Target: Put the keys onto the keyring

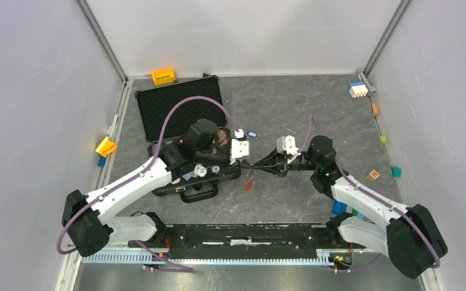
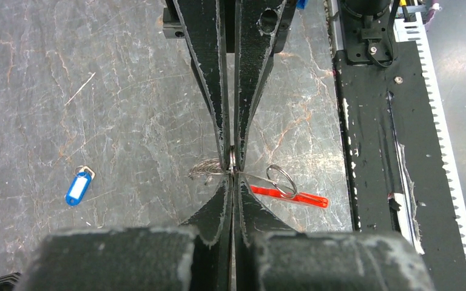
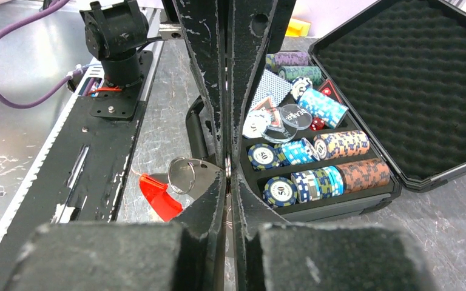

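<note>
- The keyring (image 2: 277, 193) hangs in the air between the two arms, above the middle of the table (image 2: 97, 91); its red strip (image 3: 158, 195) dangles beside the fingers.
- The left gripper (image 2: 234, 180) is pressed together on the thin metal of the keyring.
- The right gripper (image 3: 228, 179) meets it tip to tip, also clamped on this metal.
- The blue key (image 2: 77, 187) lies flat on the table, well apart.
- The open case (image 3: 412, 91) holds poker chips (image 3: 315, 182).

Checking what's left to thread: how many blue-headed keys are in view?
1. The blue-headed key lies flat on the table, apart from the keyring. Others may be hidden.
</note>
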